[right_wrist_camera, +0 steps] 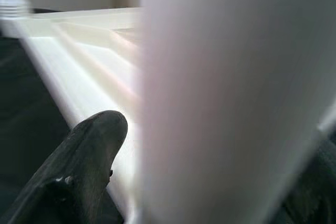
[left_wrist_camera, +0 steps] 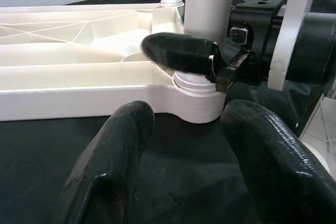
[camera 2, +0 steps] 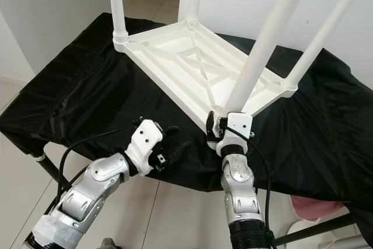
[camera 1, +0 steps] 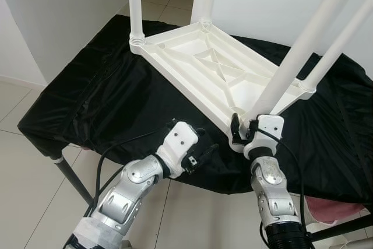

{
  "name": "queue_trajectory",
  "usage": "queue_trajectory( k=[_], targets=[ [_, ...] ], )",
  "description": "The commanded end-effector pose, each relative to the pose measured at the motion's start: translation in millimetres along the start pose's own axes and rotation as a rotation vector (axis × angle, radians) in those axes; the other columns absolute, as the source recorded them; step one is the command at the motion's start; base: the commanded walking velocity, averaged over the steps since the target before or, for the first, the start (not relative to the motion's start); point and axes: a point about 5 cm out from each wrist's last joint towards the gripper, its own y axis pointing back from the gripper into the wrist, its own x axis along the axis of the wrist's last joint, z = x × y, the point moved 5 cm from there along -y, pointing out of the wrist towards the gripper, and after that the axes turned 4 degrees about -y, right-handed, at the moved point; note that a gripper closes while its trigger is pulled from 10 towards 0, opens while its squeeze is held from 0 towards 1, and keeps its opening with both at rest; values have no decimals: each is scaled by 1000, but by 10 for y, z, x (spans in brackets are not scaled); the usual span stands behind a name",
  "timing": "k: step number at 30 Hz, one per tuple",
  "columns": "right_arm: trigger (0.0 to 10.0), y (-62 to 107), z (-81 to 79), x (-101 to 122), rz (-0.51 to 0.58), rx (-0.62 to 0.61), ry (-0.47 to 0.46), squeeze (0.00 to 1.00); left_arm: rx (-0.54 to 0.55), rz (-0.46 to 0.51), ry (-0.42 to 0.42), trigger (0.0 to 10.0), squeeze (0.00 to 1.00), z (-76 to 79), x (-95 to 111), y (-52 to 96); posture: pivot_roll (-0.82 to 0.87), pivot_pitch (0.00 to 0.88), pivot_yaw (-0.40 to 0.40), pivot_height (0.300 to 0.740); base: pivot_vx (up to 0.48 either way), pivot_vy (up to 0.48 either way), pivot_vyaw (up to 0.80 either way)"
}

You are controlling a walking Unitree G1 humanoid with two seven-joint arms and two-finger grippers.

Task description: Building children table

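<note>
1. The white plastic children's table (camera 1: 204, 65) is lying upside down on a black cloth (camera 1: 105, 97), its ribbed underside facing up and all four white legs standing up from the corner sockets.
2. The nearest leg (camera 1: 303, 39) is rising at a slant from the near corner socket (left_wrist_camera: 197, 98), which is sitting close to the cloth's front edge.
3. The right gripper (camera 1: 242, 127) is reaching around the base of that nearest leg just above the socket, its fingers open around the tube; in the right wrist view one black finger (right_wrist_camera: 84, 166) is lying beside the blurred white tube.
4. The left gripper (camera 1: 201, 155) is hovering over the cloth just left of that corner, near it but not touching the table, with its two fingers (left_wrist_camera: 110, 166) spread apart and holding nothing.
5. The cloth is covering a work surface on dark metal legs (camera 1: 73, 179), standing on a pale tiled floor (camera 1: 29, 202) beside white walls.
</note>
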Motion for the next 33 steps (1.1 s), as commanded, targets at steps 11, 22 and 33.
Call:
queue_trajectory(
  k=[11,22,33],
  targets=[
    [10000,47,39,-62,-26,271,34,0,-75,24,7,10000,0,84,47,-51,32,46,-79,740,0,0,0],
    [2118,-7,104,-140,-85,429,74,0,-72,29,6,10000,0,60,64,-66,26,58,-68,740,0,0,0],
    [0,-3,142,-273,-122,489,79,0,-67,35,-2,10000,0,10,91,-97,25,55,-59,740,0,0,0]
  ],
)
